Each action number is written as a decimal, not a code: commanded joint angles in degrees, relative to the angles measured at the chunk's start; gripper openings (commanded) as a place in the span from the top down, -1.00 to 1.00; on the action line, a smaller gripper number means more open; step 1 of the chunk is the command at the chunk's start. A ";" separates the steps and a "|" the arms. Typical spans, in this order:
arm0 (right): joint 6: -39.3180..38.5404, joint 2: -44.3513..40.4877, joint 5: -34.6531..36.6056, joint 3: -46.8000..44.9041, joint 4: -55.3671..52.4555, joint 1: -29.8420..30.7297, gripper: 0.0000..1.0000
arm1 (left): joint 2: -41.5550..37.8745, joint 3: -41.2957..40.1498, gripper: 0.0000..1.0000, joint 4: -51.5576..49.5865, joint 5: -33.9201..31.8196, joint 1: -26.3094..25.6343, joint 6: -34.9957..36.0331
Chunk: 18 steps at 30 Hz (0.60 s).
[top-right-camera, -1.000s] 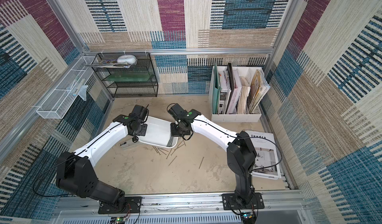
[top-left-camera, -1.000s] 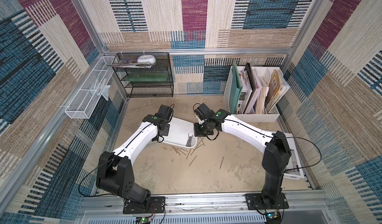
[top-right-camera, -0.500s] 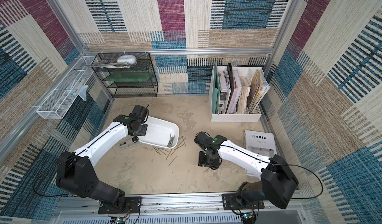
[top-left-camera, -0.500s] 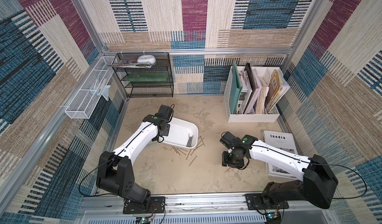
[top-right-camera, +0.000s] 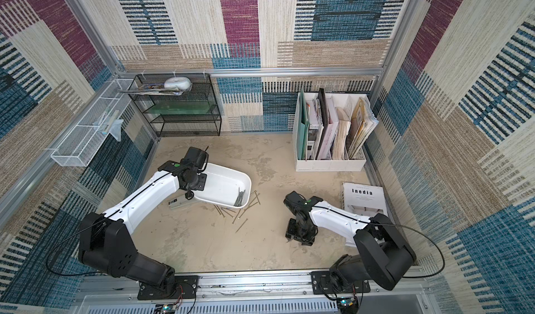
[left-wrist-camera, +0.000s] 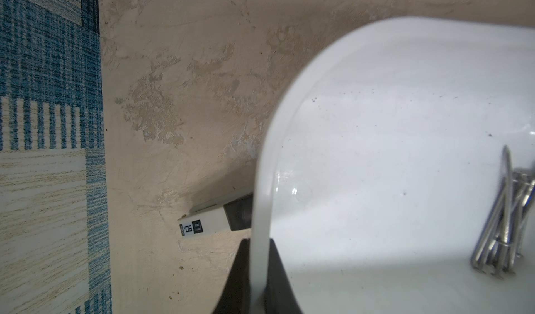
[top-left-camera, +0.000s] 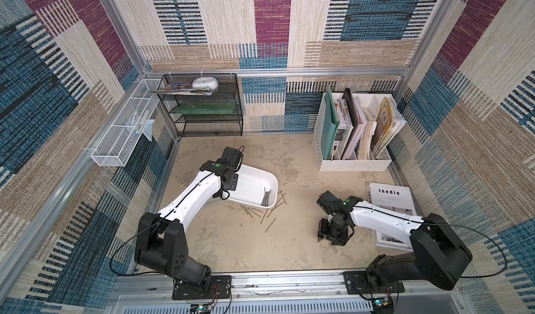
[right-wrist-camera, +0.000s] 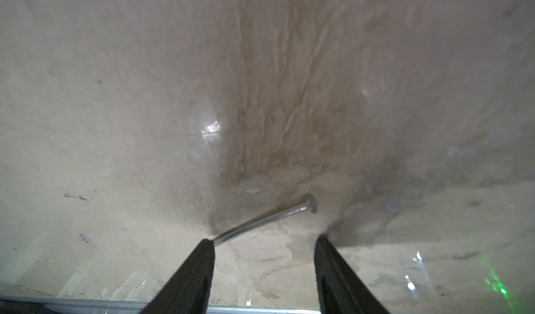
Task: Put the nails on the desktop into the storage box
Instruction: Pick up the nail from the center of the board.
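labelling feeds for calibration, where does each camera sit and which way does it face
Both top views: above the front rail, looking down on the desktop; left arm and right arm show whole.
Left wrist: on the left arm, looking along the left gripper, shut on the storage box rim.
Right wrist: on the right arm, looking down past the open right gripper at one nail.
Shared: left wrist and top views both show nails bunched in the box.

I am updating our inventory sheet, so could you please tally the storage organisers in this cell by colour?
White: 3 (shallow white plastic tub, white slotted file holder, white wire mesh basket)
Black: 1 (black wire mesh shelf rack)
Total: 4
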 commanded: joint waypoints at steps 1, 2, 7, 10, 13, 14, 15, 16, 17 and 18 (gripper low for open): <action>-3.83 2.69 2.90 1.03 0.79 -0.71 -0.19 | -0.34 0.51 1.00 -1.02 0.05 -0.04 0.42; -4.91 4.19 3.35 1.61 -0.11 -0.80 -0.17 | -0.35 0.44 1.00 -1.02 0.15 -0.03 0.47; -9.84 11.52 5.82 6.14 -5.83 -0.82 -0.07 | -0.38 0.57 1.00 -0.93 0.60 -0.03 0.58; -11.54 15.40 7.14 9.92 -7.41 -0.82 0.01 | -0.67 0.44 1.00 -0.97 0.42 -0.01 0.58; -12.38 18.96 7.65 11.90 -7.45 -0.76 0.27 | -0.56 0.49 1.00 -1.01 0.41 -0.01 0.67; -12.54 19.72 7.55 12.24 -7.11 -0.67 0.35 | -0.50 0.49 1.00 -1.02 0.42 -0.04 0.69; -12.73 20.41 7.08 12.53 -6.42 -0.57 0.43 | -0.55 0.46 1.00 -0.97 0.42 -0.04 0.74; -12.69 21.02 7.06 12.96 -6.09 -0.39 0.50 | -0.54 0.57 1.00 -1.01 0.55 -0.04 0.77; -12.58 21.62 7.31 13.78 -5.95 -0.17 0.60 | -0.66 0.56 1.00 -1.02 0.66 0.02 0.73; -12.57 22.30 7.26 14.11 -5.47 -0.04 0.71 | -0.56 0.56 1.00 -0.93 0.69 -0.04 0.80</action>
